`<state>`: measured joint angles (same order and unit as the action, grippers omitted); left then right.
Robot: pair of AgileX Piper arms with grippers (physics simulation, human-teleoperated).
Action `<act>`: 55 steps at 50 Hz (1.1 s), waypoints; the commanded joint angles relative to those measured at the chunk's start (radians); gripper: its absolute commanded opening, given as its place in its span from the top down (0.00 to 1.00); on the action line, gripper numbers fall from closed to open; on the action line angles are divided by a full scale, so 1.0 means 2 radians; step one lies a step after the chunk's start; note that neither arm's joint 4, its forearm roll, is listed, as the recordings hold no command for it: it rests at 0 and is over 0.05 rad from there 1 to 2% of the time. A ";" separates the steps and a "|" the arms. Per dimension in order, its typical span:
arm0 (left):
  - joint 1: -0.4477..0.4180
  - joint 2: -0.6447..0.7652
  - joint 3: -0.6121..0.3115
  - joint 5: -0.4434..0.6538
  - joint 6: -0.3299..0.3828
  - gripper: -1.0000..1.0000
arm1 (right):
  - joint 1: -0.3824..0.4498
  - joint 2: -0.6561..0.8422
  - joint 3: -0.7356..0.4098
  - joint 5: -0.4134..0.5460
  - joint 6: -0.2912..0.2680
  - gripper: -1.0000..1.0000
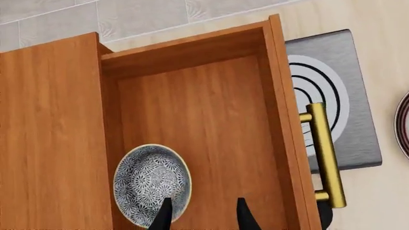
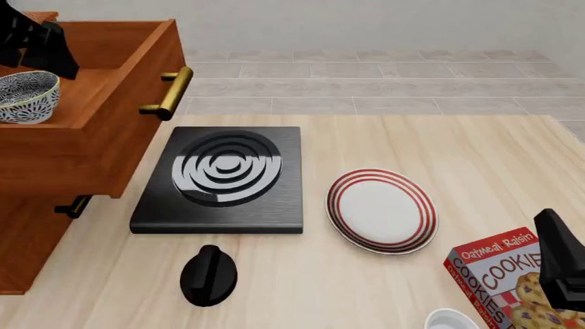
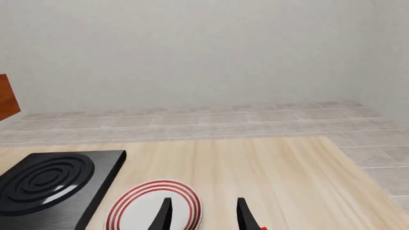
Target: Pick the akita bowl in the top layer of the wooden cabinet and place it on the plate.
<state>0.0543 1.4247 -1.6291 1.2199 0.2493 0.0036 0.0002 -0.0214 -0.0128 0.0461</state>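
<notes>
The wooden cabinet point(image 2: 27, 240) stands at the left with its top layer point(image 2: 128, 137) pulled out. The akita bowl point(image 2: 26, 96) sits upright inside that drawer, its patterned inside facing up in the left wrist view point(image 1: 152, 184). My left gripper point(image 1: 203, 218) hovers open above the drawer point(image 1: 211, 115), one fingertip point(image 1: 164, 215) over the bowl's rim, nothing held. It shows as a dark shape point(image 2: 41, 51) just behind the bowl. The red-ringed plate point(image 2: 382, 209) lies mid-table. My right gripper point(image 3: 203, 218) is open and empty at the far right, by the cookie box.
A black stove point(image 2: 224, 175) with white rings lies between cabinet and plate, under the drawer's brass handle point(image 2: 169, 92). A black knob-like object point(image 2: 208, 275) sits in front of it. A cookie box point(image 2: 507, 274) and a white cup point(image 2: 453, 321) stand near my right arm point(image 2: 562, 264).
</notes>
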 commanded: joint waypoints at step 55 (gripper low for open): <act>0.048 0.035 0.015 0.000 0.055 0.00 | -0.001 0.000 0.000 0.001 0.002 0.00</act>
<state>0.1545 1.4833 -1.5962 1.2198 0.3591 0.0019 0.0002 -0.0208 -0.0116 0.0504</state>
